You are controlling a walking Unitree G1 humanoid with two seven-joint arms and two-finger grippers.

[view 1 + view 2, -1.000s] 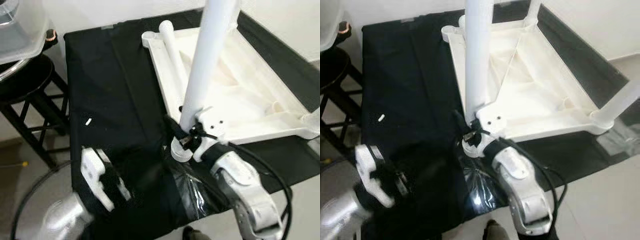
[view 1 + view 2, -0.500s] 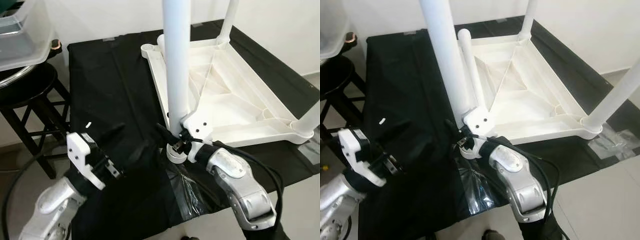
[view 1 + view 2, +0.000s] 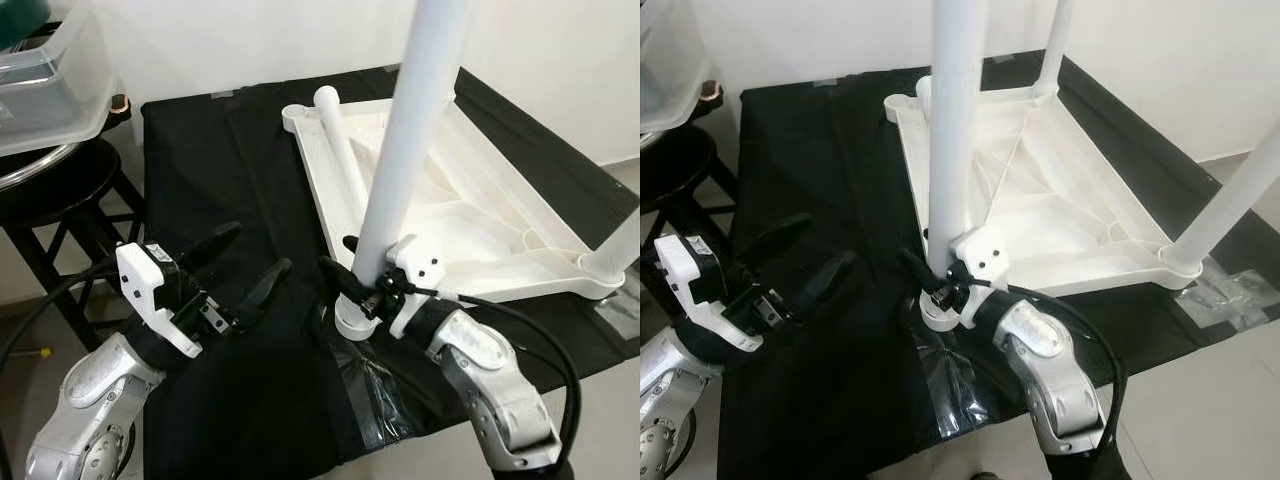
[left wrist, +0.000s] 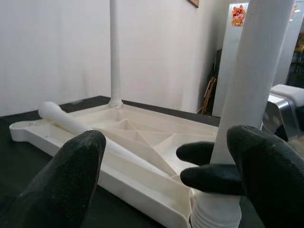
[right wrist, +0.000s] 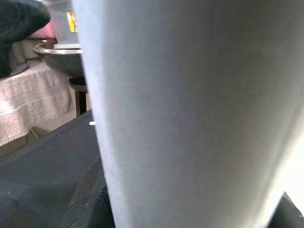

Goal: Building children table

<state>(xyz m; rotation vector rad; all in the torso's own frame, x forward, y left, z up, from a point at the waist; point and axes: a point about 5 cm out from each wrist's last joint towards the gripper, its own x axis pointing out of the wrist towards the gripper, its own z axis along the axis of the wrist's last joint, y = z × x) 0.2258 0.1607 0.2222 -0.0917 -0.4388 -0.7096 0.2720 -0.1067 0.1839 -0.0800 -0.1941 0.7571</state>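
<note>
Left eye view shows my right gripper [image 3: 352, 283] squeezing the white leg [image 3: 405, 165] at the table top's [image 3: 500, 215] near corner — I must seat it. My left gripper [image 3: 240, 272] waits beside, fingers wide apart.

The right hand [image 3: 940, 280] grips a white leg [image 3: 956, 130] upright beside the upturned tabletop [image 3: 1040, 190], while the left hand [image 3: 800, 262] hovers with fingers spread.

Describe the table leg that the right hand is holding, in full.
The table leg is a long, smooth white tube, plastic by the look, with a wider ribbed end at the bottom. It stands nearly upright, that end by the near corner of the upturned tabletop, over the black cloth. The right hand grips it low down.
</note>
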